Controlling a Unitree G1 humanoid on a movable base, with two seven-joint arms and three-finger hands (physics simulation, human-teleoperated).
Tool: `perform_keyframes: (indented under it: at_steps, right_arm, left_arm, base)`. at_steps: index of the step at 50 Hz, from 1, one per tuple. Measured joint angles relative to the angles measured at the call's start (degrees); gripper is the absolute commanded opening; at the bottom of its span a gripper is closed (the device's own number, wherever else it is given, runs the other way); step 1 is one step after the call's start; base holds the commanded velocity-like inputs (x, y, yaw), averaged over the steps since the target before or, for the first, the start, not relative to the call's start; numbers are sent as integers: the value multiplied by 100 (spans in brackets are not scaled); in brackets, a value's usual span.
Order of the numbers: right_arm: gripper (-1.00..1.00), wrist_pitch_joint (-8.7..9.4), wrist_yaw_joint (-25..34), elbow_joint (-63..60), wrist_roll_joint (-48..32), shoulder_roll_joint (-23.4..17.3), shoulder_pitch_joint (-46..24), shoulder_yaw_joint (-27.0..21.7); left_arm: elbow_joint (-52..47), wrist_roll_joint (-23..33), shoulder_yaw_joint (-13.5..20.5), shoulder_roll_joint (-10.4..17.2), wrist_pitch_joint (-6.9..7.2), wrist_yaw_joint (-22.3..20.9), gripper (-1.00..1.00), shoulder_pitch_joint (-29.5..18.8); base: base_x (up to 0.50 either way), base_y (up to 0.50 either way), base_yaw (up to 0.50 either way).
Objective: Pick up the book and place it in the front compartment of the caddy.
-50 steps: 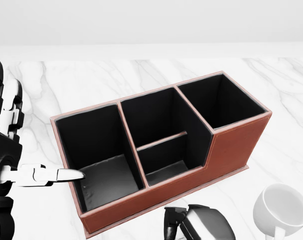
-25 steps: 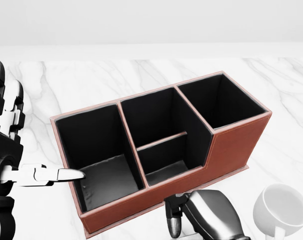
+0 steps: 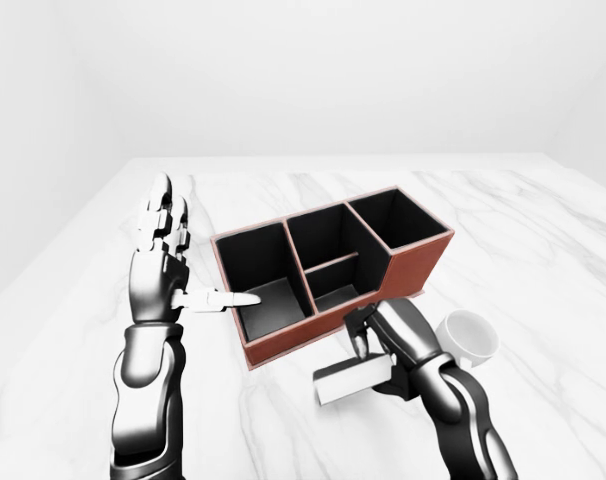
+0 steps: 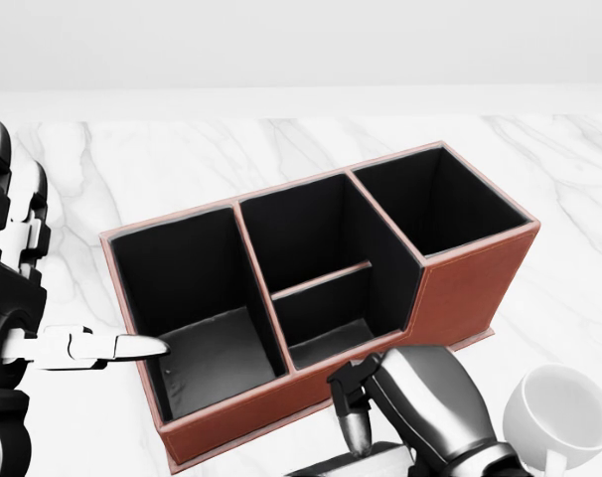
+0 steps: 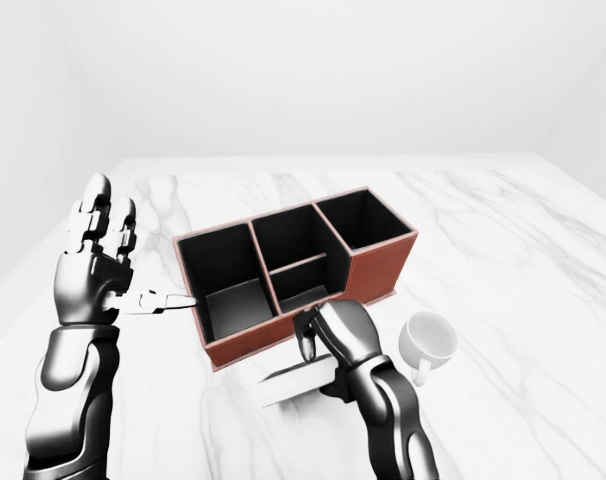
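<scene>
The caddy [image 3: 415, 268] is brown leather with black insides. It has a wide bay at its left, a middle bay split by a low divider, and a tall bay at its right. My right hand [image 3: 381, 348] is shut on the pale grey book [image 3: 345, 382], holding it flat and slightly tilted just below the caddy's lower wall. In the head view only the book's top edge [image 4: 353, 463] shows, under the right hand [image 4: 405, 407]. My left hand [image 3: 183, 262] stands open and upright at the caddy's left end, its thumb in the air above the rim of the left bay.
A white mug [image 3: 469, 336] stands on the white marble table [image 3: 543, 260], right of my right hand and below the caddy's right end. The table's left edge [image 3: 53, 262] runs beside my left arm.
My right hand has risen in the head view toward the caddy's lower wall, and the book's edge now shows beneath it. The left hand and caddy have not moved.
</scene>
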Motion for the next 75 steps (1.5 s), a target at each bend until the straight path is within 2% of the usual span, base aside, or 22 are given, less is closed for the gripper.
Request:
perform_keyframes:
  at_steps: [30, 38, 52, 75]
  right_arm:
    - [-100, 11, 626, -452, 201, 52, -787, -351]
    - [-100, 261, 840, -525, 368, 45, -1143, -467]
    - [-100, 1000, 1188, -577, 816, -47, -1801, -650]
    - [-100, 1000, 1638, -550, 1358, -206, -2767, -733]
  left_arm:
    - [19, 12, -11, -5, 0, -2, 100, 11]
    - [24, 16, -11, -6, 0, -3, 100, 12]
    - [82, 28, -21, -6, 0, 3, 100, 5]
    - [106, 51, -30, -8, 0, 6, 100, 7]
  base:
    - [0, 0, 0]
    - [0, 0, 0]
    - [0, 0, 0]
    - [0, 0, 0]
